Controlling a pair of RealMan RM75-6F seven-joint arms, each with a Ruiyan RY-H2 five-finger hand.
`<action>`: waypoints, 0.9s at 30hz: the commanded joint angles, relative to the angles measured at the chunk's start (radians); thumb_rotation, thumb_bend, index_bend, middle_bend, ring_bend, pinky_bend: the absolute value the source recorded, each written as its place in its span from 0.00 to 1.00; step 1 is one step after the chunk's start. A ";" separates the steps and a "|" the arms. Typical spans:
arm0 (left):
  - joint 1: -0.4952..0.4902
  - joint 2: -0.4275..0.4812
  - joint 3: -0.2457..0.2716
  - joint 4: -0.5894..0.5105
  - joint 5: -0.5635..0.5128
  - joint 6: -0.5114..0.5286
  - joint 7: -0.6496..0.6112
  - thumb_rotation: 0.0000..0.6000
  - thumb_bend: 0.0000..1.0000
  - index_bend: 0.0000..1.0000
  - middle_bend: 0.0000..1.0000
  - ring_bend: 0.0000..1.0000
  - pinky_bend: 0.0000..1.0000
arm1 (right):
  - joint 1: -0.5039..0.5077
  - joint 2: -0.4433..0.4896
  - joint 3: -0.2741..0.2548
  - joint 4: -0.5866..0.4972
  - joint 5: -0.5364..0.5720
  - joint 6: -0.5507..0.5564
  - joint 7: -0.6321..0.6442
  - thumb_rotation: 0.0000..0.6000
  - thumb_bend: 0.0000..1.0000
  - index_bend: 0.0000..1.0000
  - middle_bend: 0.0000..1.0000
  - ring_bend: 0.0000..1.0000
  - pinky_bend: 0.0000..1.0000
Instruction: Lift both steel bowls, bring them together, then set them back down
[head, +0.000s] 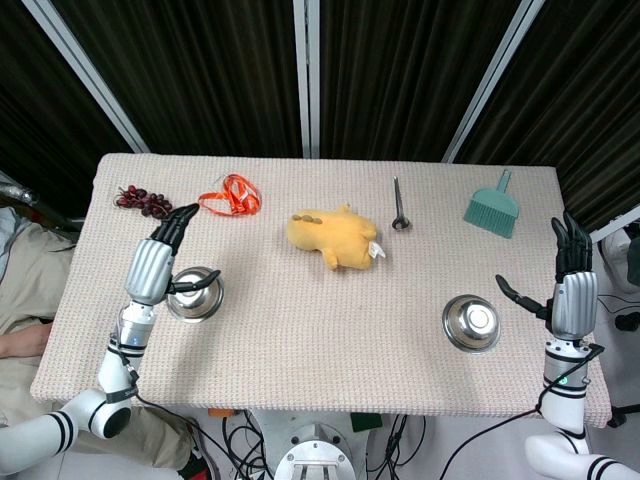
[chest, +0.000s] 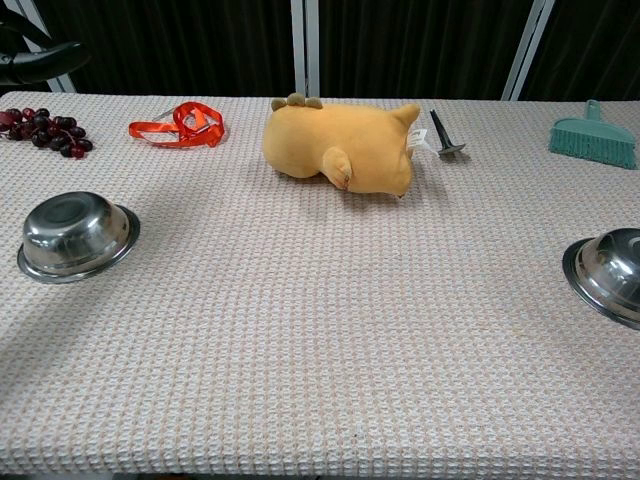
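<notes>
- Left hand (head: 158, 262) hovers open beside the left steel bowl (head: 194, 294), holding nothing, well above its rim.
- Right hand (head: 572, 285) hangs open and empty beside the right steel bowl (head: 471, 322), likewise high up.

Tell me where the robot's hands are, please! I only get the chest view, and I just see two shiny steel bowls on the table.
Observer: The left hand is well above the outer side of the left round steel bowl, fingers straight, holding nothing.
Operator: And the other one?
Observer: The right hand is open beside the right round steel bowl, with a gap between them.
</notes>
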 joint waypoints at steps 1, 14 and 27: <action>0.001 0.003 0.000 -0.004 -0.001 -0.001 0.000 0.40 0.12 0.02 0.10 0.10 0.30 | 0.001 0.002 0.000 -0.004 -0.002 -0.001 -0.003 0.87 0.30 0.00 0.00 0.00 0.05; -0.007 0.162 0.053 -0.130 -0.046 -0.169 0.117 0.16 0.12 0.03 0.06 0.05 0.26 | -0.004 0.138 -0.084 -0.148 0.000 -0.159 -0.147 0.87 0.30 0.00 0.00 0.00 0.05; -0.121 0.494 0.109 -0.454 -0.369 -0.544 0.527 0.00 0.12 0.00 0.00 0.01 0.23 | 0.095 0.487 -0.232 -0.607 0.311 -0.670 -0.694 0.87 0.29 0.00 0.00 0.00 0.05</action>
